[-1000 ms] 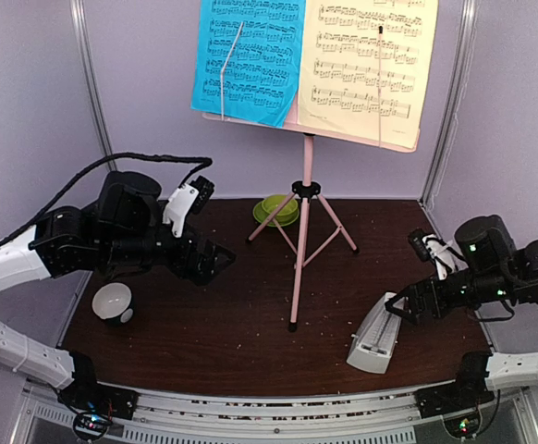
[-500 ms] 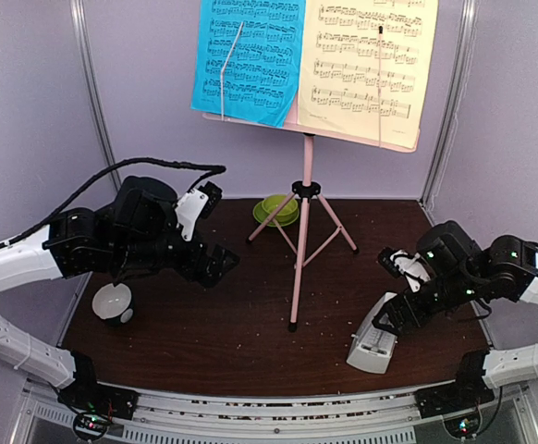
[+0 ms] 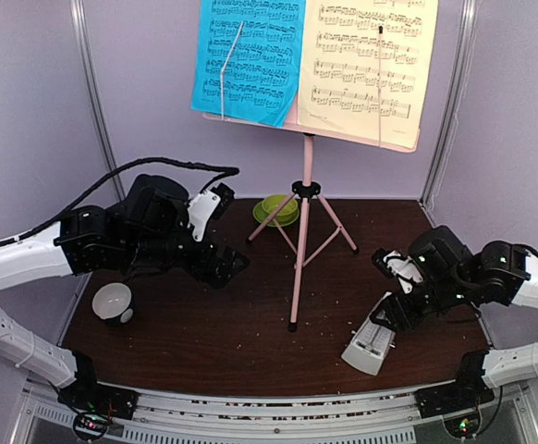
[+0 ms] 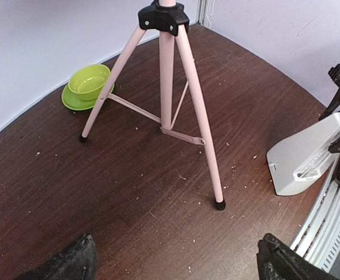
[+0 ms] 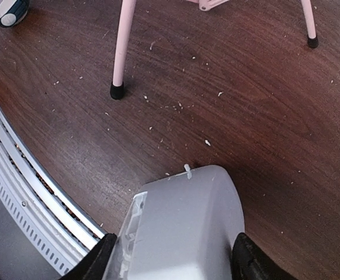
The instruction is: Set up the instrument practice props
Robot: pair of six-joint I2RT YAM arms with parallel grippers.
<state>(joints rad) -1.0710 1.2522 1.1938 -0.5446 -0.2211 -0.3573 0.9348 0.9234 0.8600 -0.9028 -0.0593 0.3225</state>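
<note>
A: Right pincer (image 5: 173,263) status?
B: Clamped on the metronome (image 3: 368,344), one finger on the front and one on the back of its upper part. The body leans away from the front edge. Can't tell whether the base is touching the worktop (image 3: 250,324) or is just off it.
A: Location?
B: Front right corner area, well apart from the music stand (image 3: 300,242). A front-to-back grip makes sense because the wrist can then tip it upright.
A: Left pincer (image 4: 176,267)?
B: Spread wide, nothing between the fingers. It hangs over the left half of the worktop, aimed at the stand's legs. My read is standby, or ready to steady the tripod.
A: Stand?
B: Upright, mid worktop. The feet I can see are down. Blue sheet (image 3: 248,57) and yellow sheet (image 3: 366,60) sit side by side on the desk under wire retainers, so that part looks done.
A: Remaining?
B: Only placing the metronome, I'd say. It has to end upright. The risk is that the tapered faces slip in the pinch.
A: Clutter?
B: Green cup and saucer (image 3: 276,209) by the back edge, behind the tripod. Bowl (image 3: 113,302) near the left edge. Neither is close to the metronome.
</note>
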